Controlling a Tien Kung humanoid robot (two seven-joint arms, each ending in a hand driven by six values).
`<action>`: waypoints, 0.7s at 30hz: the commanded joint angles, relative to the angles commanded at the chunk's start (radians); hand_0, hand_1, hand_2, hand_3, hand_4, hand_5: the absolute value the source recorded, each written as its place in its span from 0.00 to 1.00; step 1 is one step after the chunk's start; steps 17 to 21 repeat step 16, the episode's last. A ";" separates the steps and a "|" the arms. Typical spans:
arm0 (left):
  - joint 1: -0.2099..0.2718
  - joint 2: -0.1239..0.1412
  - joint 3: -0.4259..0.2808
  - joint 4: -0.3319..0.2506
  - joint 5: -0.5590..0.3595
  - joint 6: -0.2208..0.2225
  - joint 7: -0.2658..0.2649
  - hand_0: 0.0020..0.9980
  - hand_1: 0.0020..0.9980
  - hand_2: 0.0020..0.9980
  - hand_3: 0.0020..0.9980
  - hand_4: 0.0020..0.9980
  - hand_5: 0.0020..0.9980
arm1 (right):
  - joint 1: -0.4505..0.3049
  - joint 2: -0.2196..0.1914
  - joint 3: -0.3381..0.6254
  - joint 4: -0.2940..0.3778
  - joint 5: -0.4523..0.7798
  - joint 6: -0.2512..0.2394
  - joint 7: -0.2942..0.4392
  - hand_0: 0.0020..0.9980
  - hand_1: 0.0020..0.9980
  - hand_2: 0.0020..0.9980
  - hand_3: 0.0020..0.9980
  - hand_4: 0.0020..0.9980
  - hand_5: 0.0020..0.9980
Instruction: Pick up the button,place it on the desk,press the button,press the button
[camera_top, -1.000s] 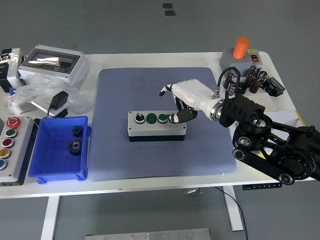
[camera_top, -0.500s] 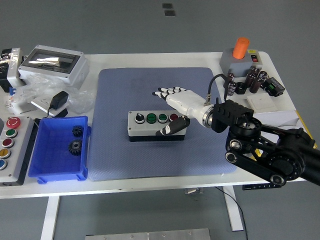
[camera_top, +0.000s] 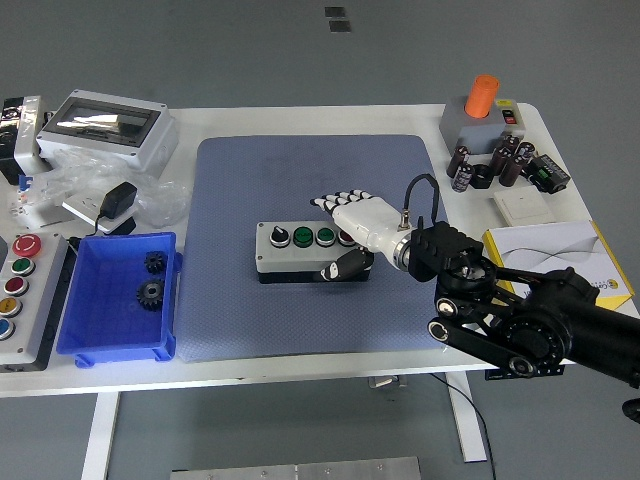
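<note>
A grey button box (camera_top: 305, 251) with a black selector knob, two green buttons and a partly hidden red one stands on the blue mat (camera_top: 310, 290) at the table's middle. My right hand (camera_top: 345, 225) is white with black fingertips. It lies over the box's right end, fingers (camera_top: 337, 198) spread flat above the far edge and thumb (camera_top: 338, 268) down against the box's front face. It holds nothing. My left arm is out of view.
A blue bin (camera_top: 115, 330) with two black gears stands at the left. A second button panel (camera_top: 20, 290) lies at the far left edge. A grey enclosure (camera_top: 105, 125), bags and a charger lie back left. An orange-topped device (camera_top: 478, 110), capacitors and papers lie at the right.
My right arm has moved lower. The hand was already open over the box's right end and is now closer to it, thumb on the front face.
</note>
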 joint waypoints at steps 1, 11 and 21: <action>0.000 0.000 -0.001 0.000 0.001 0.000 0.000 0.73 0.73 0.60 0.62 0.50 0.35 | -0.001 0.002 -0.007 -0.004 -0.001 -0.008 -0.002 0.79 0.84 0.87 1.00 1.00 0.36; 0.002 0.002 -0.003 0.000 0.002 0.001 0.001 0.73 0.73 0.60 0.62 0.50 0.35 | -0.006 0.007 -0.039 -0.020 0.005 -0.056 -0.006 0.43 0.62 0.64 0.83 0.90 0.22; 0.004 0.003 -0.002 0.000 0.001 0.002 0.001 0.73 0.73 0.60 0.62 0.50 0.35 | -0.010 0.006 -0.040 -0.028 0.025 -0.103 -0.001 0.30 0.46 0.49 0.67 0.72 0.07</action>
